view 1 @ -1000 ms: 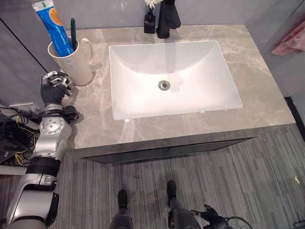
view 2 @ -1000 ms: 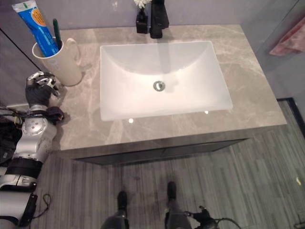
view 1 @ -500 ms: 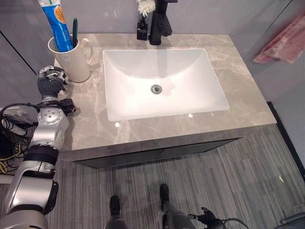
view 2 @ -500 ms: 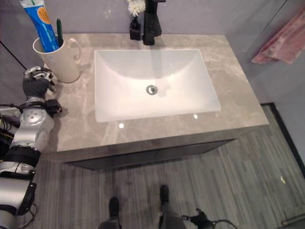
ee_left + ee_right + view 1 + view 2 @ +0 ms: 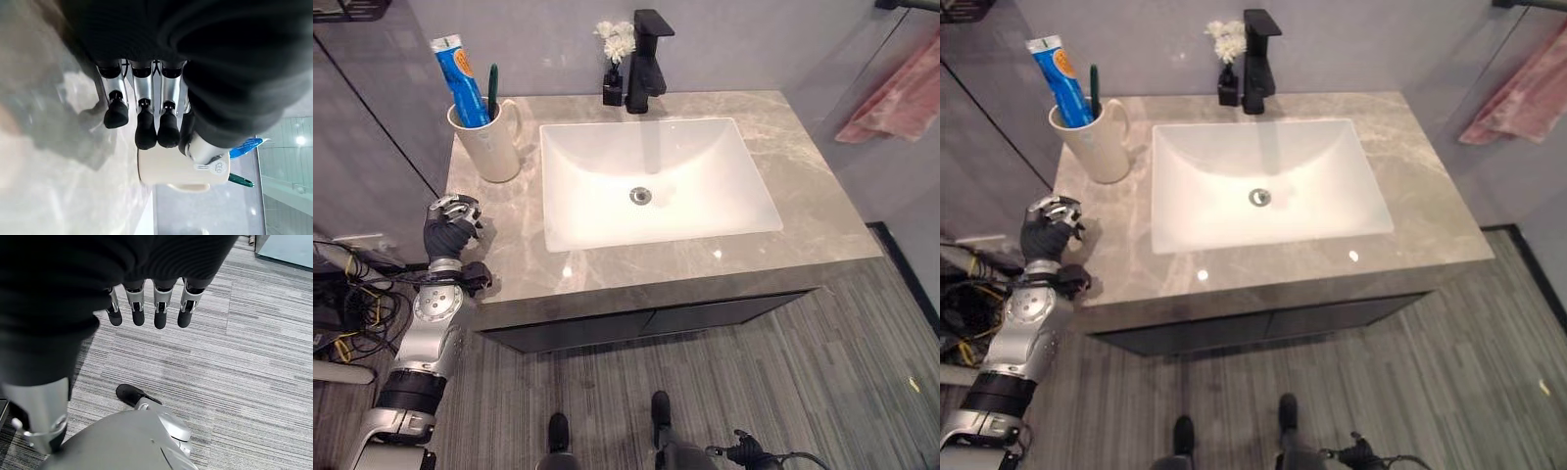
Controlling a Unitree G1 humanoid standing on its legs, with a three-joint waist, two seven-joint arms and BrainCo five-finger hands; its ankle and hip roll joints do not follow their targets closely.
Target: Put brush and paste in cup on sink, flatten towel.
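The cream cup (image 5: 485, 143) stands at the counter's back left corner. The blue toothpaste tube (image 5: 463, 80) and the green toothbrush (image 5: 492, 84) stand upright in it. My left hand (image 5: 449, 223) hangs by the counter's left edge, nearer the front than the cup, with its fingers relaxed and nothing in them. In the left wrist view the cup (image 5: 176, 171) shows past the fingers (image 5: 142, 100), apart from them. My right hand (image 5: 156, 308) hangs low over the carpet, fingers relaxed and empty. A pink towel (image 5: 893, 98) hangs at the far right.
A white rectangular sink basin (image 5: 607, 211) is set into the grey marble counter (image 5: 822, 196). A black faucet (image 5: 647, 70) and a small black bottle with a white flower (image 5: 613, 86) stand behind it. Grey striped carpet (image 5: 783, 382) lies in front.
The camera has shifted, so the whole counter sits differently in view. My left hand has drawn back from beside the cup toward the counter's front left edge.
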